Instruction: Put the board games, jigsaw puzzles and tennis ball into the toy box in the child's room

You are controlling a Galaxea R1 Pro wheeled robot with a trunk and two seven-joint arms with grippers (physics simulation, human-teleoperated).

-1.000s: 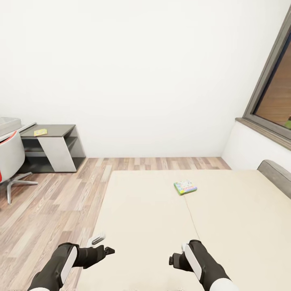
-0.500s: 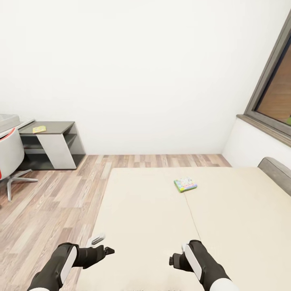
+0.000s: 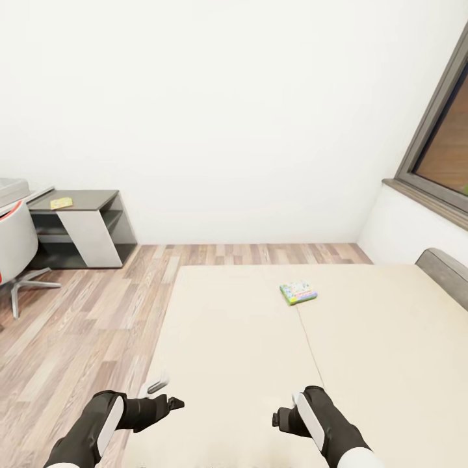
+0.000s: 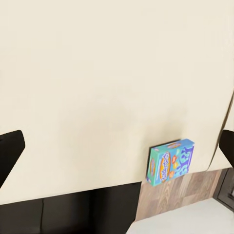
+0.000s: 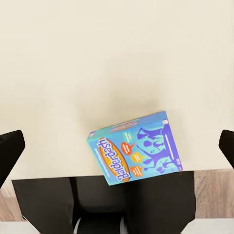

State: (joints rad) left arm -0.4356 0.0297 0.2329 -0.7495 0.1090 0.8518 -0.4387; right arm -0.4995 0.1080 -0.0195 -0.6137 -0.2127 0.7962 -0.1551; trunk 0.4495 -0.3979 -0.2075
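Large low bed (image 3: 247, 351) with plain beige mattress and grey headboard — takes up the lower right of the head view, a seam running down the mattress.

Flat green-edged game box (image 3: 298, 292) with a white colourful cover — lies flat on the mattress toward its far end, just beside the seam, well ahead of both arms.

Flat light blue game box (image 5: 135, 148) lettered "Balderdash" — in the right wrist view it lies flat on the beige mattress at the bed's near edge, part of it over the dark robot body below. The left wrist view catches the same box (image 4: 171, 161) at the mattress edge, wood floor beyond it.

Left gripper (image 3: 174, 402), black — held low over the near left edge of the bed; jaws spread wide apart in the left wrist view, nothing between them.

Right gripper (image 3: 278, 419), black — held low over the mattress near the seam; jaws likewise spread wide, empty, the blue box lying beneath and apart from them.

Low dark grey desk (image 3: 84, 227) with a white slanted panel — against the far wall at left; a small yellowish flat item (image 3: 62, 203) rests on its top, too small to identify.

White swivel chair (image 3: 16, 250) — at the left edge, on the wood-plank floor (image 3: 84, 325).

Dark-framed window (image 3: 442, 143) — on the right wall.
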